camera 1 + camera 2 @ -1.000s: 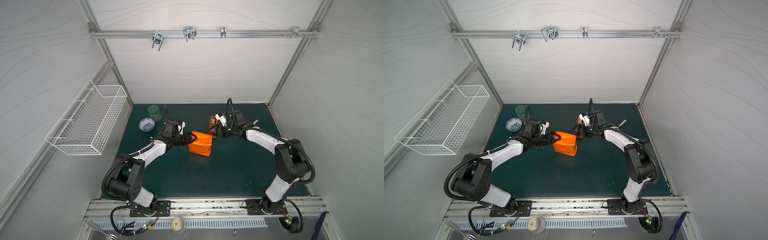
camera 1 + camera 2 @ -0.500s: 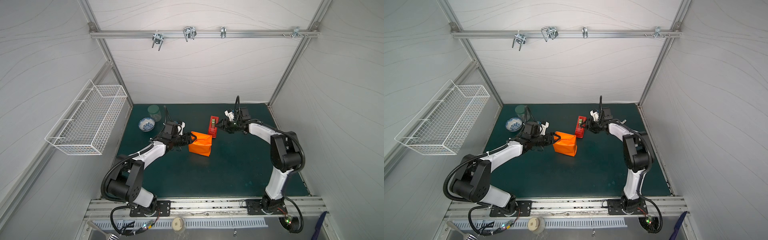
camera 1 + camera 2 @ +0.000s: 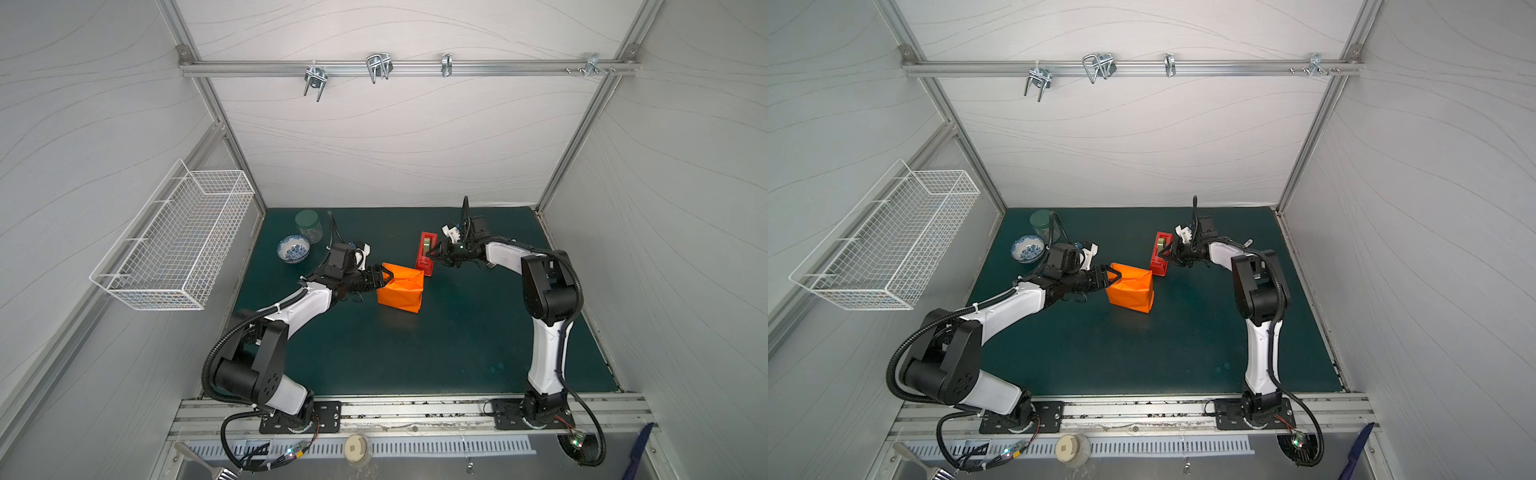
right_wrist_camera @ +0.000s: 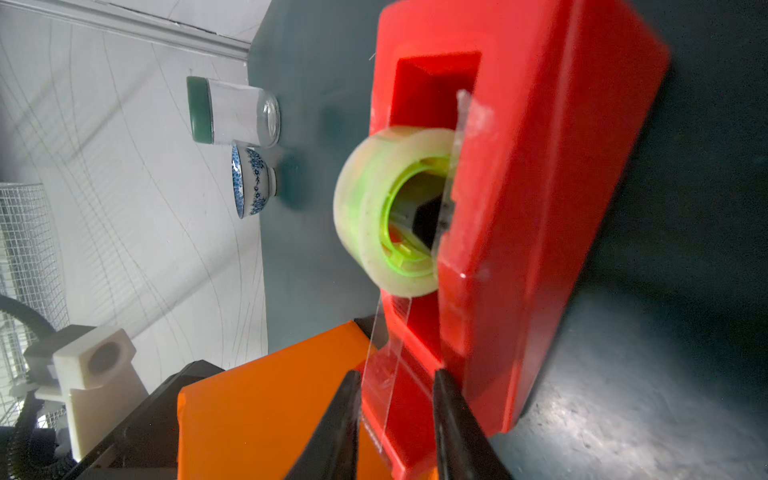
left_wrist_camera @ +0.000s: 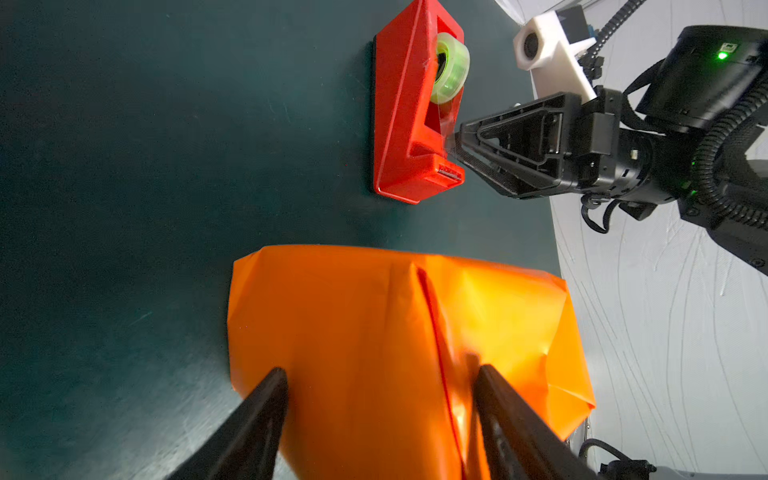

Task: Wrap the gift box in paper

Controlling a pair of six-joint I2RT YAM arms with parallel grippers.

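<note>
Left jaws: released, pressing glossy orange paper (image 5: 365, 332).
Right jaws: ajar around tape (image 4: 388, 353), red plastic dispenser (image 5: 399, 124) at paper's one o'clock.

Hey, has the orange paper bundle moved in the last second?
No. In a top view the orange paper keeps its spot beside the red tape dispenser.

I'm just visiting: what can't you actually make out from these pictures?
- The gift box: hidden in every view by the orange paper.
- Whether the right gripper is pinching the tape strand: the right wrist view is blurred there.
- Whether the left gripper clamps the paper or only presses it: in the left wrist view its fingers cover the contact.
- The blue object: cut off by the bottom edge in both top views.
</note>
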